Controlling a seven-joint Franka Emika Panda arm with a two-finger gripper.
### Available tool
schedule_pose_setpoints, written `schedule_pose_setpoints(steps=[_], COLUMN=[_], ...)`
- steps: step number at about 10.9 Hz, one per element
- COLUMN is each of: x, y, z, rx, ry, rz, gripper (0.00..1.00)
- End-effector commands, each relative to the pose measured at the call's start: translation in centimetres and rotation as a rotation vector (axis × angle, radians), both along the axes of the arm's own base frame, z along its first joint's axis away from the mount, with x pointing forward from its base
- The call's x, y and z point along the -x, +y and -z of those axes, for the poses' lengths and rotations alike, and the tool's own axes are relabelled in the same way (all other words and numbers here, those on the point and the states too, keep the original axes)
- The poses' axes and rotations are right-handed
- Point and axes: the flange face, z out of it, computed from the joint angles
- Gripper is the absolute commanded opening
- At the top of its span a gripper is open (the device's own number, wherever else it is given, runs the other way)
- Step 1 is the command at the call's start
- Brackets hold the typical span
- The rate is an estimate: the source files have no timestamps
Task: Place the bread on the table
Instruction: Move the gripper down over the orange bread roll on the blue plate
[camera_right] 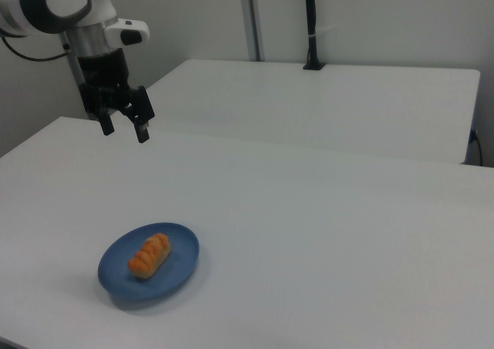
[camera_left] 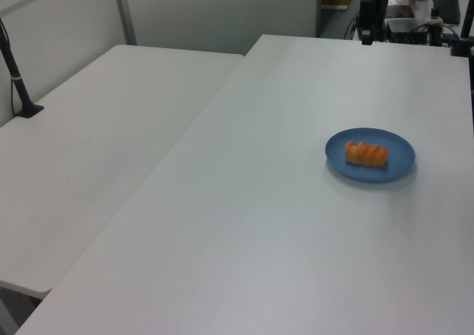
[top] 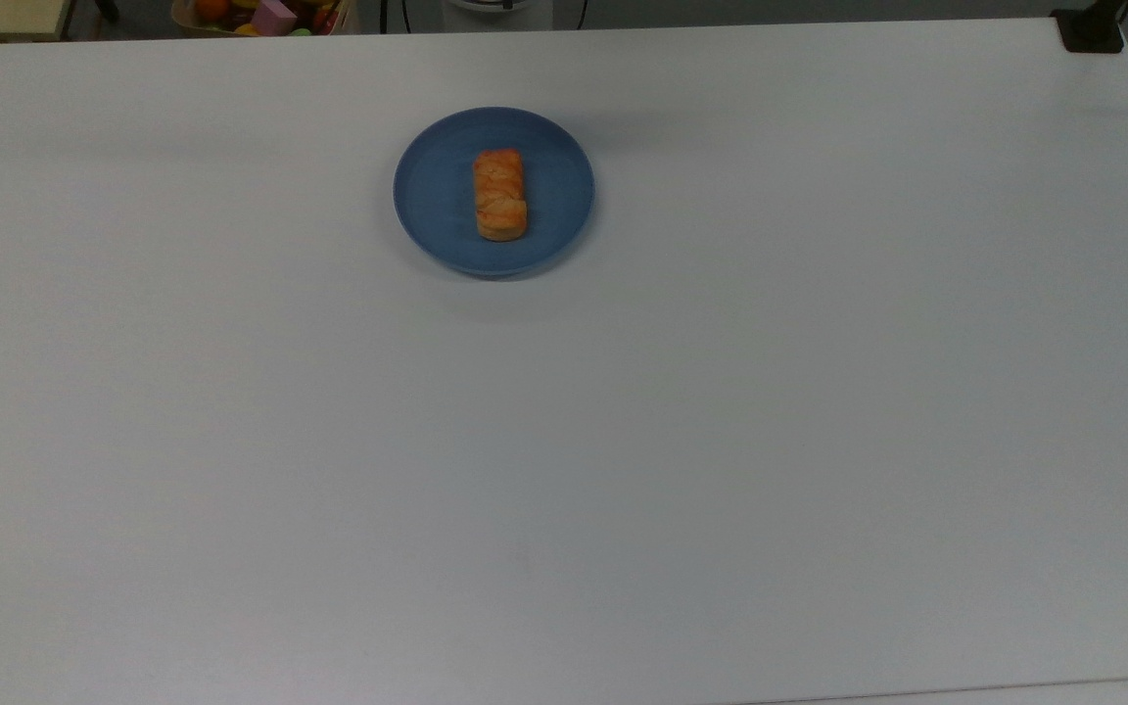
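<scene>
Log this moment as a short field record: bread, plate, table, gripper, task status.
bread: small golden-orange loaf lying near the plate's middle
plate: round blue plate on the white table
table: white tabletop
gripper: open, raised above the table, apart from the plate, up and to the right view's left of it
task status: bread not yet moved to the table

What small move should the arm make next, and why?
Probably bring the gripper down over the bread. In the right view it hangs open and empty, well above the table and apart from the blue plate, where the bread lies untouched. A grasp has to come before any placing.
</scene>
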Motion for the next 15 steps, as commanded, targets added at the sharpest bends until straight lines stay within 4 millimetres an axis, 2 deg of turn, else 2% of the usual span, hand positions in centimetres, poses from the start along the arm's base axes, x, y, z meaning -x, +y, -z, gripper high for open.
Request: schedule_pose_setpoints(steps=[1,4,6,9,12,14,15], x=[0.1,0.1,-0.1,0.1,1.5,2.2,2.4], y=[-0.2,-0.1,-0.3,1.0,0.9,0.8,0.8], z=[0.6,0.9,2.9,10.2,17.2,21.4,22.8], rx=[-0.006,-0.008,-0.008,-0.009,-0.009,-0.014,-0.017], ry=[0.006,0.01,0.026,0.003,0.025,-0.018,-0.036], rz=[-0.03,-0.034,-0.07,-0.085,-0.088,-0.089,-0.09], gripper=[1.0,1.0,1.0,1.0,1.0,1.0,1.0])
